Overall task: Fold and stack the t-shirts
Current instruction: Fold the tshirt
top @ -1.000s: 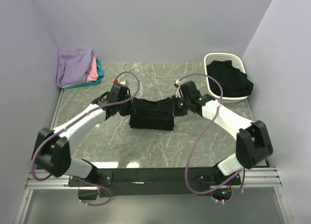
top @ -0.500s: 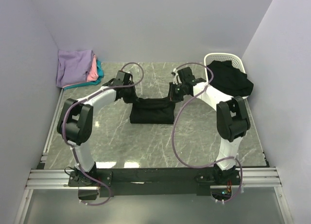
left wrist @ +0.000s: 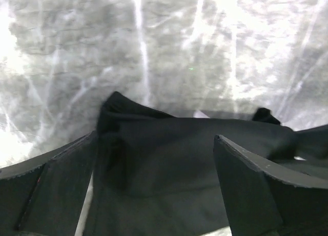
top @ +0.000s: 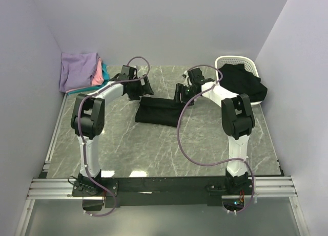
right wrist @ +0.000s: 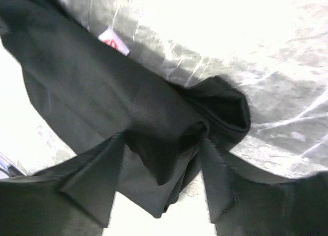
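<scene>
Pale lavender walls on three sides of a grey-green marbled tabletop (top: 154, 149). Near its middle, a folded black t-shirt (top: 156, 111): a flat dark oblong. Lies slightly askew on the marble.

At the far left corner of that t-shirt, the left end effector (top: 146, 89). Hangs just over the edge of the cloth. From the left wrist: left end effector (left wrist: 156, 138) wide open, one dark finger to each side of the folded black t-shirt (left wrist: 174, 159). Grips nothing; a puckered corner of cloth rests on the marble between and beyond the tips.

At the far right corner of the t-shirt, the right end effector (top: 180, 95), low against the cloth. From the right wrist: right end effector (right wrist: 162, 138) with fingers parted and open, a bunched fold of the folded black t-shirt (right wrist: 102, 87) lying in the gap. Beyond that fold, a small white and red label (right wrist: 114, 40) peeping out at the cloth's edge.

Well to the right of the folded black t-shirt and farther back, a white perforated basket (top: 234, 58). Holds a second black t-shirt (top: 243, 83), heaped loose and spilling over the right rim.

Well to the left of the folded black t-shirt and farther back, in the wall corner, a stack of folded t-shirts (top: 78, 71): lavender on top, with a pink t-shirt (top: 97, 73) and a teal t-shirt (top: 104, 71) showing at the stack's right edge.
</scene>
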Motion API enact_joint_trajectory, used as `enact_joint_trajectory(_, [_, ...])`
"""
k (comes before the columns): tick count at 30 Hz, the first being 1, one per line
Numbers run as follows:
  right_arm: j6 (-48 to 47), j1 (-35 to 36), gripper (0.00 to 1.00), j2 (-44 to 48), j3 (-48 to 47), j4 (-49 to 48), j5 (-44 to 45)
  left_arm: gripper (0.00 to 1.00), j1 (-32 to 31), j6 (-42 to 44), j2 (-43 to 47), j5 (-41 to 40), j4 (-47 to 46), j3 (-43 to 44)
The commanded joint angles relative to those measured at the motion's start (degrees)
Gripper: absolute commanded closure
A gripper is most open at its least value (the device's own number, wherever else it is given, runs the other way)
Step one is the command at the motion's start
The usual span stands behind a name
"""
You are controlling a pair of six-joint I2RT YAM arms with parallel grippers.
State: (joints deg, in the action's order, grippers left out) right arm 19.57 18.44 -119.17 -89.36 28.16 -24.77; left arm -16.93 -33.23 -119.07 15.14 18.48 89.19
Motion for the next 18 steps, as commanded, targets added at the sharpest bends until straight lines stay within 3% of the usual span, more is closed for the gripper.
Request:
enact_joint_trajectory(1, [0.9, -1.03, 0.29, 2.8, -0.11, -4.25, 3.84, 0.01, 1.02, 0.89, -0.56, 0.78, -1.5, 2.22])
enact_joint_trajectory(7, [-1.37, -1.39, 0.26, 12.2, 3.58, -7.51, 9.75, 0.01, 2.34, 2.82, 6.11, 0.24, -1.26, 0.82])
enact_joint_trajectory(13, [-0.51, -0.77, 0.26, 15.03, 3.4, -5.48, -1.75, 0.01, 2.16, 1.6, 14.64, 9.55, -4.32, -7.17])
enact_joint_trajectory(18, [0.99, 2.48, 0.29, 13.09, 5.51, -6.36, -5.2, 0.01, 0.5, 0.28, 15.18, 14.03, -7.75, -14.82])
